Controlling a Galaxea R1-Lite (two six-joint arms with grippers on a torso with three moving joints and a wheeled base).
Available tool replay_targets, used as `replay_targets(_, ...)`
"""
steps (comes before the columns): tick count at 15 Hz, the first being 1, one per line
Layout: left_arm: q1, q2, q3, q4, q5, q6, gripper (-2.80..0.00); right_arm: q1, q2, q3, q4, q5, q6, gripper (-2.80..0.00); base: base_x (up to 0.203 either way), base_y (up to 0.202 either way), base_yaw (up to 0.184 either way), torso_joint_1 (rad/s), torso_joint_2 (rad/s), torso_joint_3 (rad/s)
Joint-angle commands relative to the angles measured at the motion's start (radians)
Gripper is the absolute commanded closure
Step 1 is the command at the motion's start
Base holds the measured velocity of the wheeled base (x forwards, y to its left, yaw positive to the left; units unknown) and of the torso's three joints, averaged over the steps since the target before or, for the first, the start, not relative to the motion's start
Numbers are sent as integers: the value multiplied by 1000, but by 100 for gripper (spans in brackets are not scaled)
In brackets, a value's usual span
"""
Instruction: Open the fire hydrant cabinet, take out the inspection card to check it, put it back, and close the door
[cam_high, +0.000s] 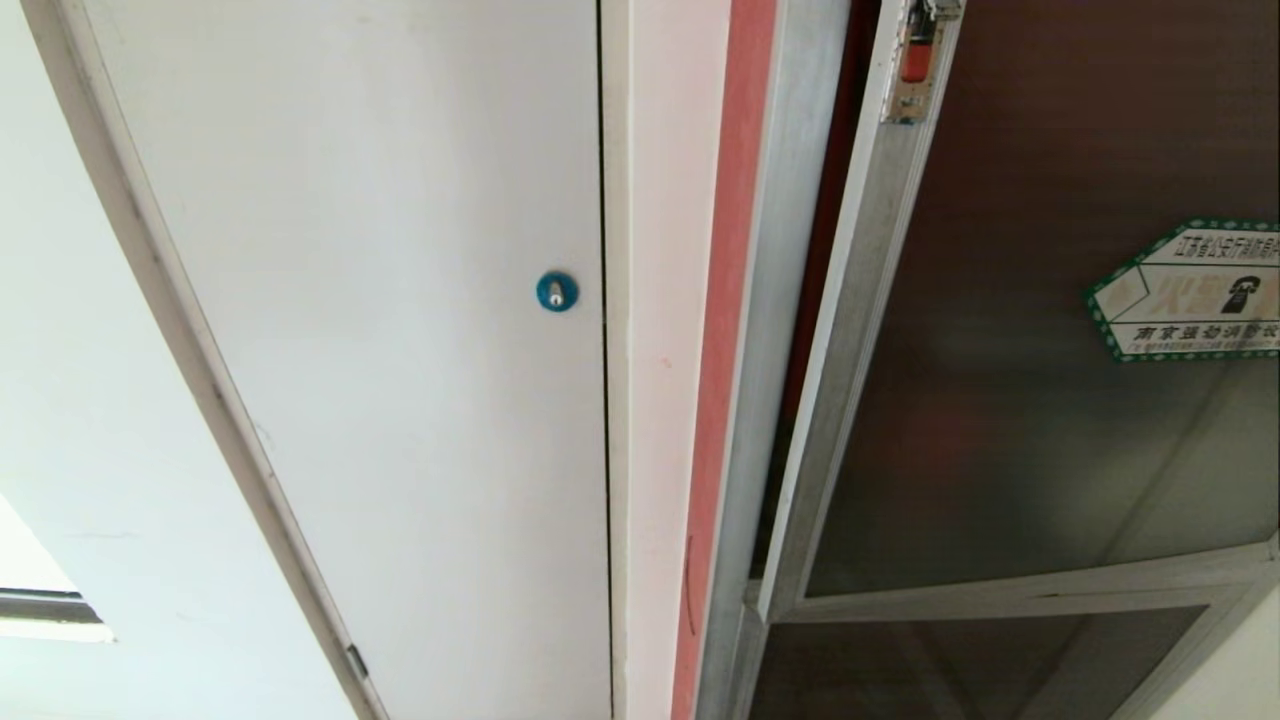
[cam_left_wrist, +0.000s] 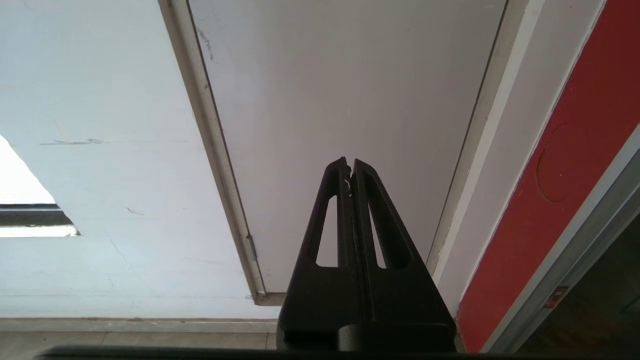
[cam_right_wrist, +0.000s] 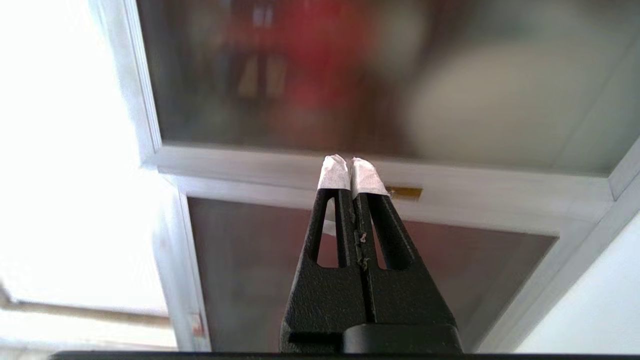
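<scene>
Both grippers, left (cam_left_wrist: 351, 167) and right (cam_right_wrist: 352, 167), jaws together, empty; door (cam_high: 1050, 350) slightly ajar from cabinet frame (cam_high: 770, 350).

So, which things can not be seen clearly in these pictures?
- Inspection card: in no view.
- Cabinet inside: in the right wrist view, only blurred red and pale shapes behind the glass.
- Sticker: cut off by the head view's right edge.
- Red latch: cut by the top edge.
- Left gripper and right gripper: outside the head view.
</scene>
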Motion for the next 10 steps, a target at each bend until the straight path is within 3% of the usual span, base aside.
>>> replay_targets(1,0,1,2,0,1,0,0,0,0,3,40,1,-1,0,0,0,0,0,0,0)
replay_targets(10,0,1,2,-2,1,0,0,0,0,3,68,-5,42,0,0,0,0,0,0,0)
